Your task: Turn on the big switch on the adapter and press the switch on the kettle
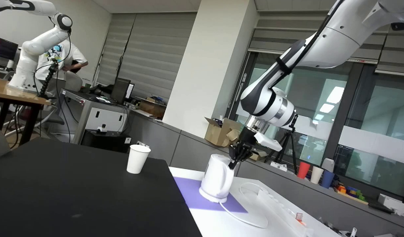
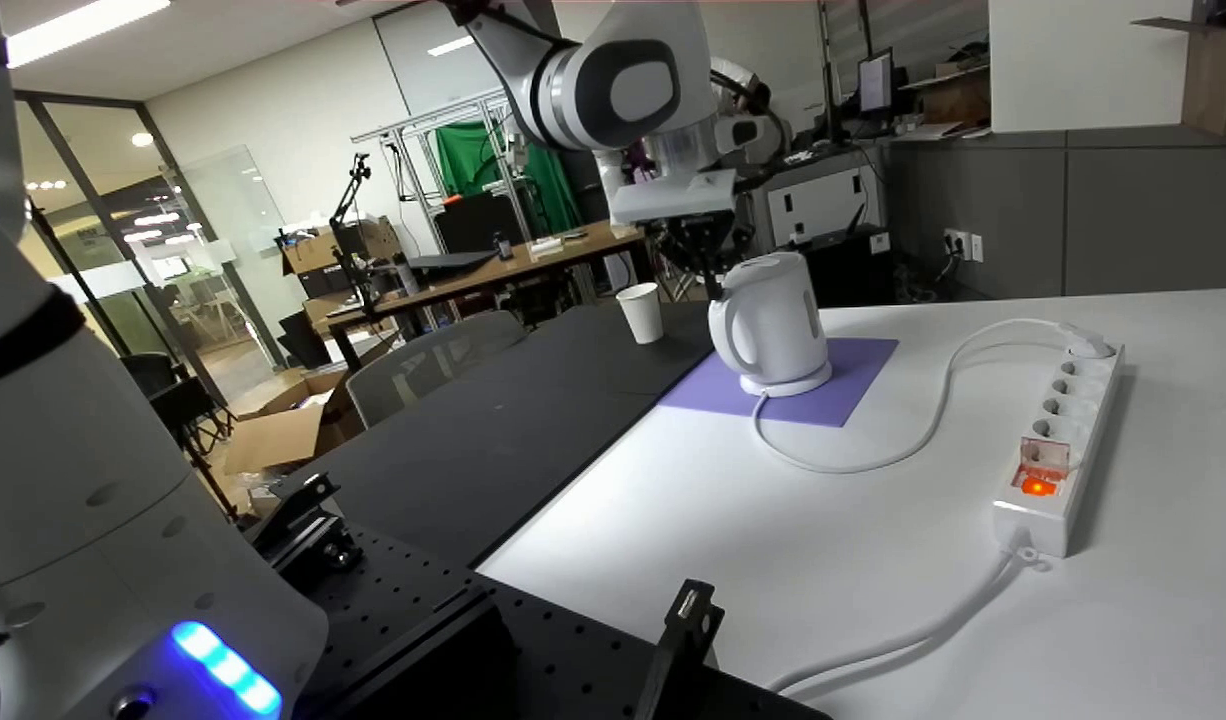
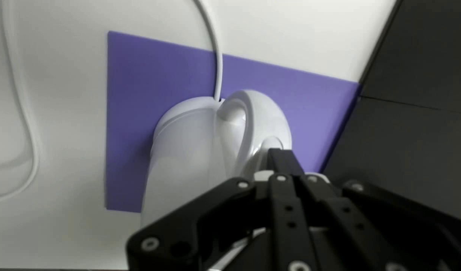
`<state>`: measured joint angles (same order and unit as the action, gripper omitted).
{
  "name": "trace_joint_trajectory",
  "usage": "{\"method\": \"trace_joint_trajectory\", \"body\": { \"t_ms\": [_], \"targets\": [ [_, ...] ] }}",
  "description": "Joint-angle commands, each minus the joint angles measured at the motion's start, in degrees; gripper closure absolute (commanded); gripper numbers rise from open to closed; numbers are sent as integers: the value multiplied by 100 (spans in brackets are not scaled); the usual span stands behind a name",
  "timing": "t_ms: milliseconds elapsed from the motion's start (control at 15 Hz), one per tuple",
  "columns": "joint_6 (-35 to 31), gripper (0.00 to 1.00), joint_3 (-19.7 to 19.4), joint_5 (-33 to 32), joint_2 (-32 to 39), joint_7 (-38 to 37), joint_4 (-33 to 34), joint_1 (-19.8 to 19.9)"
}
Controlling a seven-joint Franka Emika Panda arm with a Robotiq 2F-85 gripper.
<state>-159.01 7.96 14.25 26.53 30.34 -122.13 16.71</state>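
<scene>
Above a white worktop [image 2: 733, 540], a Franka Emika Panda arm [image 1: 333, 46] bends low over a two-switch job that looks half done. A white power strip [image 2: 1078, 425] lies flat on the worktop, well apart from a purple mat [image 2: 858, 370] where a white electric kettle [image 2: 778, 315] stands upright on its base. The robot's gripper [image 3: 282, 156] hangs at the kettle, its jaws together, with nothing visible between them. The wrist view places their tips at the top of the kettle's handle [image 3: 270, 118]; whether they touch it or hover just above cannot be told. At one end of the strip, a reddish see-through cover [image 2: 1045, 456] stands flipped open beside a switch [image 2: 1038, 487] glowing orange, a sign that the first step, turning on the strip, is most likely complete. The kettle's own switch appears to be all that remains: it presumably sits at the top of the handle, where the jaws block the view. Whether it is down or untouched is unclear; a short press there seems to be the step in hand.
</scene>
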Motion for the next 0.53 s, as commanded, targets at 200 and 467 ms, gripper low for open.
{"method": "trace_joint_trajectory", "body": {
  "t_ms": [200,467],
  "targets": [
    [-662,100,702,257,145,480,44,593],
    [-1028,100,1095,226,200,633,-12,919]
  ]
}}
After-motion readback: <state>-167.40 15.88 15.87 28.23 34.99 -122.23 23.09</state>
